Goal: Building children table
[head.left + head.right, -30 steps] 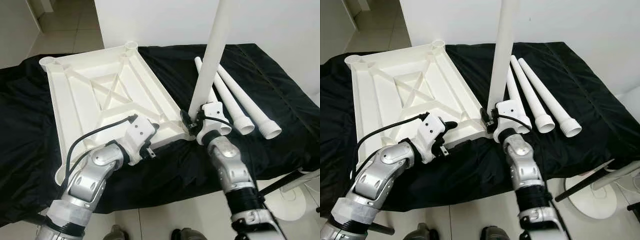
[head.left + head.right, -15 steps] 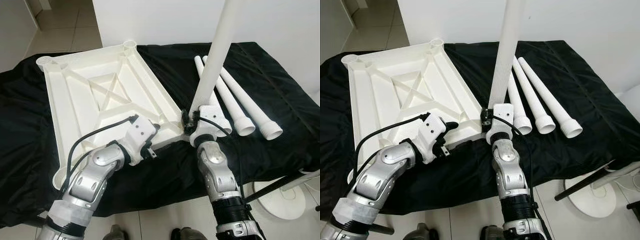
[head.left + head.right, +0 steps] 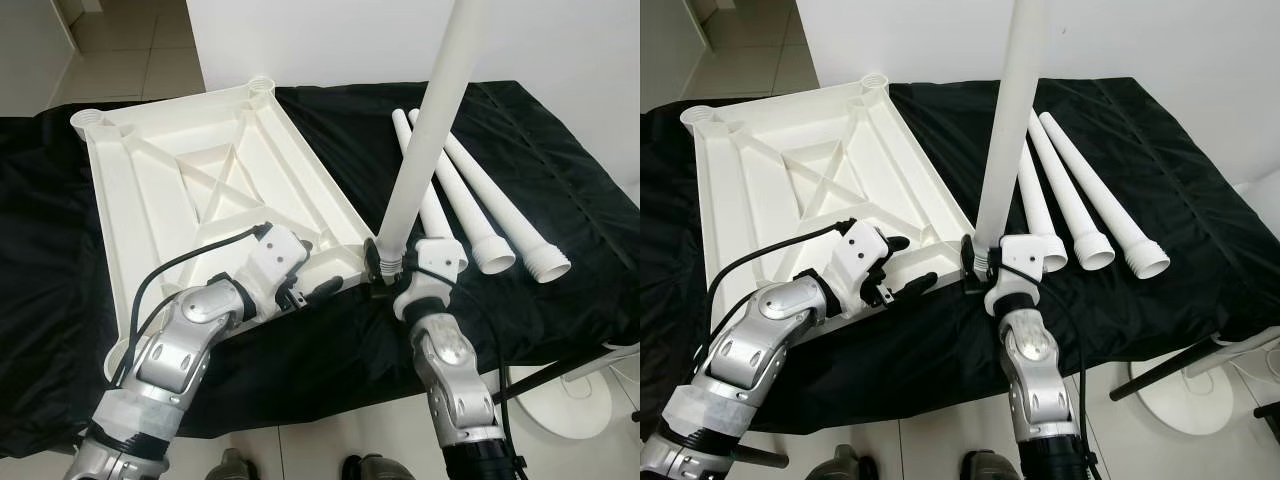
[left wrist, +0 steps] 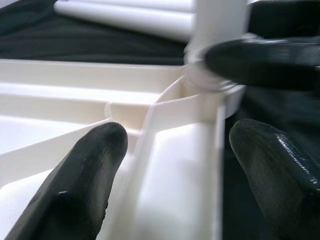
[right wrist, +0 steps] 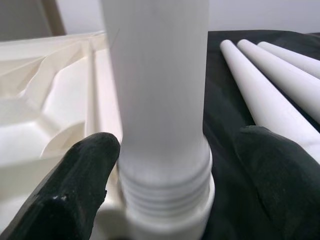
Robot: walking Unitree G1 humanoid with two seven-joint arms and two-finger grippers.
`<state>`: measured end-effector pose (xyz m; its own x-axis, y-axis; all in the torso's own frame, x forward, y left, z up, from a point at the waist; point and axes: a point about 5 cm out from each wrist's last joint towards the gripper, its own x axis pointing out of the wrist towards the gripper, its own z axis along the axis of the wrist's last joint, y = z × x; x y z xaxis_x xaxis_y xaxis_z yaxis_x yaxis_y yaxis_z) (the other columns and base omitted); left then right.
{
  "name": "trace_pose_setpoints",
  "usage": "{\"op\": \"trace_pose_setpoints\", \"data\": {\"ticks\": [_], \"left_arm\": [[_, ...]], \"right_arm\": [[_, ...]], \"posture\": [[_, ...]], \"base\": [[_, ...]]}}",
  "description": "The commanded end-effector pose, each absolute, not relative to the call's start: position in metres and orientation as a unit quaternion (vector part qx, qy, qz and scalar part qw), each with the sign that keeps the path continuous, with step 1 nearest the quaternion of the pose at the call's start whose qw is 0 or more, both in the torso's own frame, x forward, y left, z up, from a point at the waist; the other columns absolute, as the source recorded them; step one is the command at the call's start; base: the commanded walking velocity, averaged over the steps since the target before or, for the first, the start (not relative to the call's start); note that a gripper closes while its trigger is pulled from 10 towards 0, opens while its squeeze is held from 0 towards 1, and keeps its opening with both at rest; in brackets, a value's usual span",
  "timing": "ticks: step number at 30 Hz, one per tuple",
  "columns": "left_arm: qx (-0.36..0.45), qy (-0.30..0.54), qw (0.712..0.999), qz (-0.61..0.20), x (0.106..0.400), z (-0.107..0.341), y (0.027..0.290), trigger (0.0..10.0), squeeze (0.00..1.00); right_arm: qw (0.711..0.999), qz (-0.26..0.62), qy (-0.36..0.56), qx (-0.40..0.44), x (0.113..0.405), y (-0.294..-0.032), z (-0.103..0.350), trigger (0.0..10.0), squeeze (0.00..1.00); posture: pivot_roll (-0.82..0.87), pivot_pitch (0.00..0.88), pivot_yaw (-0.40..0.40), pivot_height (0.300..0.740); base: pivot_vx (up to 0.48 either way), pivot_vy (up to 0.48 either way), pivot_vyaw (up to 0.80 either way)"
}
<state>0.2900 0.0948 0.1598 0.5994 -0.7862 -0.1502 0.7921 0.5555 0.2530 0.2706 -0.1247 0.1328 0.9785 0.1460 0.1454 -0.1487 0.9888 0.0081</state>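
We keep the leg [image 3: 430, 130] straight up and turn it into the tabletop [image 3: 180, 190] corner at 5 o'clock; right gripper [image 5: 165, 185] spread around it, left gripper [image 4: 170, 165] spread over the edge.

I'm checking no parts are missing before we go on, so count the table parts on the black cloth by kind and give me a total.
Tabletop: 1, lying underside up.
Legs: 4. One stands upright at the tabletop's near corner socket, between the right gripper fingers; three lie on the cloth.
Total: 5 parts.
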Motion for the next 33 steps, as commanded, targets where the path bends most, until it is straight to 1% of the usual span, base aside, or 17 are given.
{"op": "trace_pose_setpoints", "data": {"ticks": [1,4,7,11,14,22,23,24,29,30,33], "left_arm": [[0.154,0.011,0.897,-0.415,0.294,0.158,0.098,10.0,0.00],[0.188,0.046,0.915,-0.353,0.312,0.154,0.116,10.0,0.00],[0.197,0.088,0.926,-0.309,0.322,0.145,0.125,10.0,0.00],[0.216,0.120,0.925,-0.289,0.325,0.135,0.130,10.0,0.00],[0.206,0.149,0.926,-0.281,0.325,0.128,0.133,10.0,0.00],[0.193,0.169,0.935,-0.247,0.332,0.129,0.142,10.0,0.00],[0.191,0.170,0.936,-0.242,0.332,0.130,0.144,3.8,0.00],[0.191,0.172,0.937,-0.236,0.333,0.131,0.146,2.6,0.00],[0.191,0.174,0.938,-0.230,0.333,0.132,0.148,2.6,0.00],[0.191,0.174,0.939,-0.229,0.334,0.133,0.149,0.0,0.00],[0.193,0.174,0.938,-0.231,0.333,0.134,0.150,0.0,0.00]], "right_arm": [[0.994,0.079,-0.078,0.014,0.269,-0.125,0.134,10.0,0.00],[0.995,0.080,-0.067,0.010,0.258,-0.135,0.126,10.0,0.00],[0.995,0.073,-0.067,0.003,0.256,-0.140,0.125,10.0,0.00],[0.995,0.068,-0.067,-0.001,0.256,-0.142,0.125,10.0,0.00],[0.996,0.060,-0.073,-0.002,0.257,-0.144,0.127,10.0,0.00],[0.996,0.046,-0.076,0.004,0.258,-0.146,0.128,10.0,0.00],[0.996,0.046,-0.076,0.004,0.258,-0.146,0.127,10.0,0.00],[0.996,0.045,-0.075,0.004,0.258,-0.145,0.127,10.0,0.00],[0.996,0.045,-0.074,0.003,0.258,-0.145,0.126,10.0,0.00],[0.996,0.044,-0.074,0.003,0.258,-0.145,0.126,10.0,0.00],[0.996,0.045,-0.074,0.003,0.259,-0.145,0.126,10.0,0.00]], "posture": [[-0.07,0.083,0.000,0.740],[-0.07,0.084,0.006,0.740],[-0.08,0.087,0.014,0.740],[-0.08,0.087,0.020,0.740],[-0.09,0.089,0.029,0.740],[-0.08,0.091,0.038,0.740],[-0.08,0.091,0.038,0.740],[-0.08,0.091,0.039,0.740],[-0.08,0.091,0.039,0.740],[-0.08,0.091,0.040,0.740],[-0.07,0.092,0.038,0.740]], "base": [[0.000,0.000,0.00],[0.000,0.000,0.00],[0.000,0.000,0.00],[0.000,0.000,0.00],[0.000,0.000,0.00],[0.000,0.000,0.00],[0.000,0.000,0.00],[0.000,0.000,0.00],[0.000,0.000,0.00],[0.000,0.000,0.00],[0.000,0.000,0.00]]}}
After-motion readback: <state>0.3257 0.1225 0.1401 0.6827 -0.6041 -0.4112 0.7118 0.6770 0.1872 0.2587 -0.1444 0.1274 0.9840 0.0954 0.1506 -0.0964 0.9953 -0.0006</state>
